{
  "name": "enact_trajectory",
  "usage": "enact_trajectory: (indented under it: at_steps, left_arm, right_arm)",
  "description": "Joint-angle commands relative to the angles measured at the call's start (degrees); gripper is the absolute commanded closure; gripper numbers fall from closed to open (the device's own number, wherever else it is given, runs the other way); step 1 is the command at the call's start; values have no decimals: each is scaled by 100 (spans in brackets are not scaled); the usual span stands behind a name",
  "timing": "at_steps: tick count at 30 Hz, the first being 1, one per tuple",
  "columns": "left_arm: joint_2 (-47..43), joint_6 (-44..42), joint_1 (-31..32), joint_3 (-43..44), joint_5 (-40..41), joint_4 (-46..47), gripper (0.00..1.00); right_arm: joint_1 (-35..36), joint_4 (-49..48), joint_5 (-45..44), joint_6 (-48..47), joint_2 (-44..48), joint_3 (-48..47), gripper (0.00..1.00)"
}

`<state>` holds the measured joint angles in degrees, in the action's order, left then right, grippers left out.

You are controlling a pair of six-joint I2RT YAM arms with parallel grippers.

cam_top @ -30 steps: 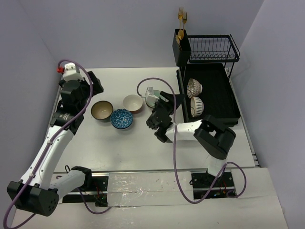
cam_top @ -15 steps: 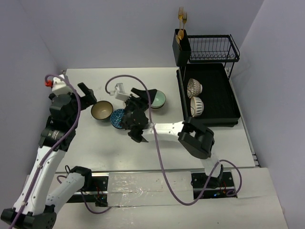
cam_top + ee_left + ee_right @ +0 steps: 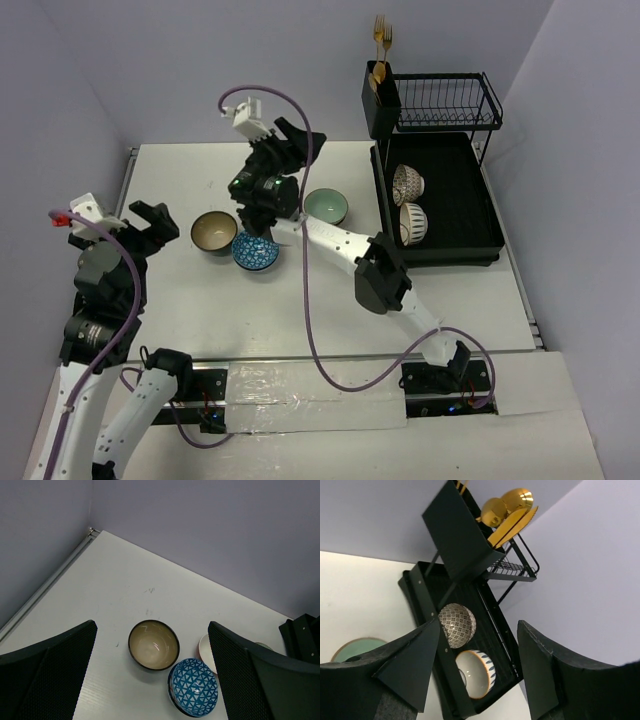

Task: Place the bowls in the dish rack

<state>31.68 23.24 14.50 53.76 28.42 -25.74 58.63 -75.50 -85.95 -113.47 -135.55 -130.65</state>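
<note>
On the table lie a tan dark-rimmed bowl (image 3: pixel 214 232) (image 3: pixel 153 645), a blue patterned bowl (image 3: pixel 255 250) (image 3: pixel 193 687) touching it, and a mint green bowl (image 3: pixel 326 207) (image 3: pixel 357 647). Only a sliver of a white bowl (image 3: pixel 205 652) shows; my right arm hides it from above. The black dish rack (image 3: pixel 475 215) (image 3: pixel 490 610) holds two bowls on edge, a brown-white patterned one (image 3: pixel 407 185) (image 3: pixel 456 624) and a white one with blue dashes (image 3: pixel 412 222) (image 3: pixel 477 672). My left gripper (image 3: pixel 150 218) (image 3: pixel 152 630) hangs open and empty, left of the tan bowl. My right gripper (image 3: pixel 297 138) (image 3: pixel 480 625) is open, empty and raised behind the blue bowl.
A black cutlery holder (image 3: pixel 381 100) (image 3: pixel 460 535) with gold utensils (image 3: pixel 512 510) stands at the rack's far left corner, beside an upper wire shelf (image 3: pixel 447 100). Grey walls close in the table at the back and on both sides.
My right arm has swung left from beside the mint green bowl and risen over the white bowl. My left arm has drawn back to the left and nearer. No bowl has moved.
</note>
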Motion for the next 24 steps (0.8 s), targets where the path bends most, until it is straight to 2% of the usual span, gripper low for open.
enact_trajectory:
  at_steps: [1,4,6,13,16,17,20,24]
  left_arm:
    - [-179,40,18,-93,128,95,1]
    - [-189,75,18,-76,67,104,1]
    - [-171,101,18,-93,-12,130,1]
    - [110,154,18,-6,-241,165,1]
    - [137,224,18,-6,-293,209,1]
    - [119,250,18,-32,-320,235,1]
    - [145,330,18,-93,-434,411,1]
    - [286,400,18,-102,-619,491,1]
  right_arm:
    - [-264,-2557,-1398,-650,63,38,29]
    - [-370,-2566,-1407,-273,563,888,27]
    - [-422,-2566,-1337,-141,853,1041,26]
    - [-449,-2557,-1011,-834,1469,225,25]
    - [-423,-2557,-1125,-1185,1960,311,24]
    - [-405,-2548,-1212,-1212,2327,477,24]
    - [-326,-2557,-1336,-1090,3188,1792,20]
    - [-203,-2557,-1442,-1116,4008,2649,14]
